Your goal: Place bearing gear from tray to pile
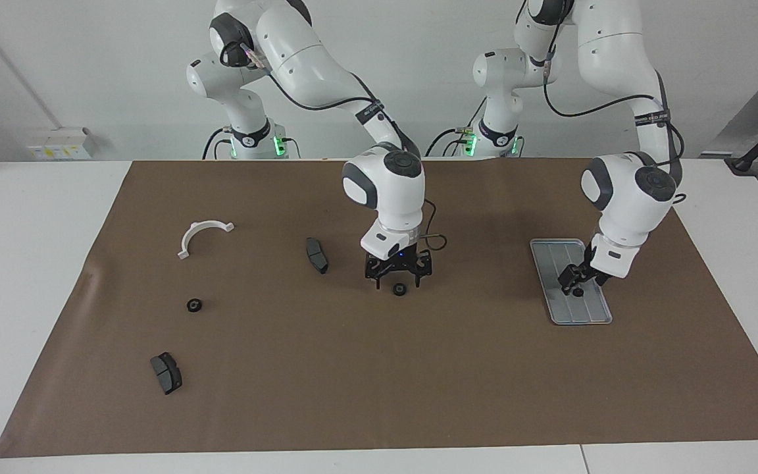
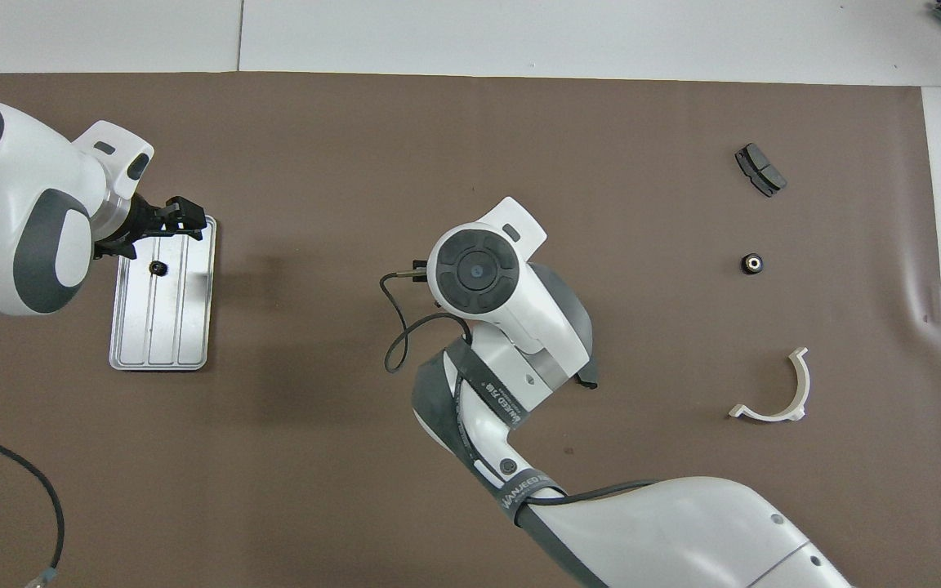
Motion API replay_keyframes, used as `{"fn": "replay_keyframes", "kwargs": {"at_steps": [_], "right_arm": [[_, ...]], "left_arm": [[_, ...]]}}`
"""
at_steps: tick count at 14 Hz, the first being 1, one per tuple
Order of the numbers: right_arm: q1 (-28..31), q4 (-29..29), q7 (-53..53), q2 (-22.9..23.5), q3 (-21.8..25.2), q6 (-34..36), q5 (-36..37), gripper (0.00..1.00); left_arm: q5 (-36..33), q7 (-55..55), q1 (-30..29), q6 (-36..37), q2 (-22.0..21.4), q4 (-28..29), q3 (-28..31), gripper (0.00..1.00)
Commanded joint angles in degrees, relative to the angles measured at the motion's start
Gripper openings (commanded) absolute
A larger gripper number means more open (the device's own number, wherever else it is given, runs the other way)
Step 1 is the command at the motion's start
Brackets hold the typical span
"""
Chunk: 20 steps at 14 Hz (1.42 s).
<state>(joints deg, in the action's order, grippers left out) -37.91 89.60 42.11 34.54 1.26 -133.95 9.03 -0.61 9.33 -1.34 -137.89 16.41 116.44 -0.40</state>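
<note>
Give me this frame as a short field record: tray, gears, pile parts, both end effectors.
tray: silver tray, left arm's end
gear on tray: one
gears on mat: one mid-table, one by the pile
pile: white bracket, two brake pads
left end effector: open, over tray gear
right end effector: open, over mid-table gear
</note>
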Motion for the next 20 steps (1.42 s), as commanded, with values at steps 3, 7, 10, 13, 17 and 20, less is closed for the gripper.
{"fn": "replay_keyframes", "kwargs": {"at_steps": [3,7,10,13,17,20], "right_arm": [[0.5,3.5,-1.3,0.2,0.0,-4.9,1.1,1.00],[0.2,4.1,-1.8,0.3,0.0,-5.1,1.2,0.87],[0.1,4.1,-1.9,0.3,0.0,-5.6,1.2,0.32],[-0.2,3.7,-1.2,0.1,0.0,-6.0,0.8,0.00],[0.0,1.7,-1.2,0.1,0.1,-3.7,0.9,0.00],[1.5,2.5,-1.1,-4.4,0.8,-0.8,0.7,0.00]], "left_arm": [[0.1,0.2,-0.4,-3.4,-1.1,3.7,-0.4,0.80],[0.5,0.2,-0.9,-6.2,-0.2,3.6,-0.4,0.63],[2.0,0.2,-1.2,-6.9,0.0,3.6,-0.4,0.49],[2.0,0.2,-1.2,-6.9,0.1,3.7,-0.4,0.42],[2.0,0.2,-1.3,-7.0,0.1,3.6,-0.4,0.27],[2.1,0.2,-1.2,-6.8,0.1,3.5,-0.4,0.15]]}}
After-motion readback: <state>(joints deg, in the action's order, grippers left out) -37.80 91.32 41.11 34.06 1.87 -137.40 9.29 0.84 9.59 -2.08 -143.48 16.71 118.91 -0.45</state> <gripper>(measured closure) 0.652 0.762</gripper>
